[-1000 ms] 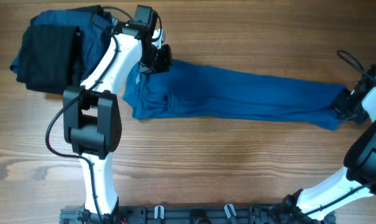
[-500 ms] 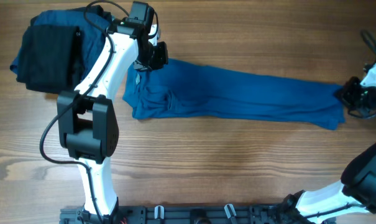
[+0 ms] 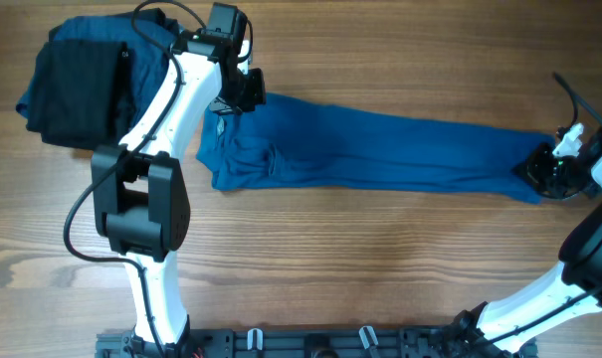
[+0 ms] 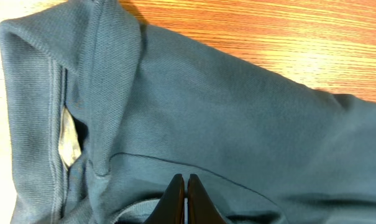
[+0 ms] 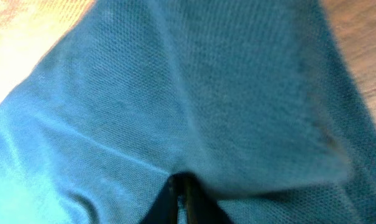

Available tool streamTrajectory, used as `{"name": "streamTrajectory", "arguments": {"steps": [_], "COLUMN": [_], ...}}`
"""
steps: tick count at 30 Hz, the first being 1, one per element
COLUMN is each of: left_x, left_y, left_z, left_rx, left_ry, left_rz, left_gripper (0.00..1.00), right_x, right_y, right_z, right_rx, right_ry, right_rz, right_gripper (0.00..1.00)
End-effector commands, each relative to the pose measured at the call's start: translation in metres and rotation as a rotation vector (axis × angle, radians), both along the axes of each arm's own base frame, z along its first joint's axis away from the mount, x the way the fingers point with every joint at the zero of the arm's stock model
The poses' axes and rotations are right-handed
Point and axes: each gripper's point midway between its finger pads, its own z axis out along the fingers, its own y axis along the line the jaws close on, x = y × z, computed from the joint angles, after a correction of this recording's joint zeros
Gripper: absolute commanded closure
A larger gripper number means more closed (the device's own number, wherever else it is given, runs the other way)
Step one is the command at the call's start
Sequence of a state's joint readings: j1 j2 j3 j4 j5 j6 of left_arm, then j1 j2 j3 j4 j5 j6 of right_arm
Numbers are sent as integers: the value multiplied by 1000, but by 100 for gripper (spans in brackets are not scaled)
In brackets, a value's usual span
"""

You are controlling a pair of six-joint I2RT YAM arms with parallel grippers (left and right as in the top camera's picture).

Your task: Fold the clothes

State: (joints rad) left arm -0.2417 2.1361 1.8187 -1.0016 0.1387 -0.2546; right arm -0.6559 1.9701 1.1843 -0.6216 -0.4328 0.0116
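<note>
The medium-blue polo shirt (image 3: pixel 380 149) lies stretched in a long band across the table, collar end at the left and hem end at the right. My left gripper (image 3: pixel 243 97) is shut and empty above the shirt at its upper left corner. In the left wrist view its jaws (image 4: pixel 186 180) are pressed together above the fabric (image 4: pixel 250 106) just below the collar (image 4: pixel 113 56). My right gripper (image 3: pixel 541 171) is shut on the shirt's right end. In the right wrist view the cloth (image 5: pixel 175 93) bunches at the closed tips (image 5: pixel 183 182).
A stack of folded clothes sits at the far left: a black garment (image 3: pixel 77 89) on top of a dark blue one (image 3: pixel 92 30). Bare wooden table (image 3: pixel 380 259) lies in front of the shirt. The arm bases stand at the front edge.
My right gripper shifted a little left at the hem end. My left gripper shifted slightly up and left at the collar end.
</note>
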Motion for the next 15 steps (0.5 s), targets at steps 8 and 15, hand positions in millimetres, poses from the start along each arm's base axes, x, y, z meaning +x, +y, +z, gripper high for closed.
{"name": "streamTrajectory", "arguments": {"steps": [8,15], "left_x": [1,1], "left_y": [6,7], "left_z": [10,10], "left_rx": [17,17], "left_ry": [-28,-26], "left_rz": [1,1], "left_gripper": [78,75], "right_x": [28,26], "right_y": [-32,-34], "right_z": [133,97], "right_rx": [-255,-431], "right_ry": [-150,50], "right_rz": [135,222], "right_gripper": [64,51]}}
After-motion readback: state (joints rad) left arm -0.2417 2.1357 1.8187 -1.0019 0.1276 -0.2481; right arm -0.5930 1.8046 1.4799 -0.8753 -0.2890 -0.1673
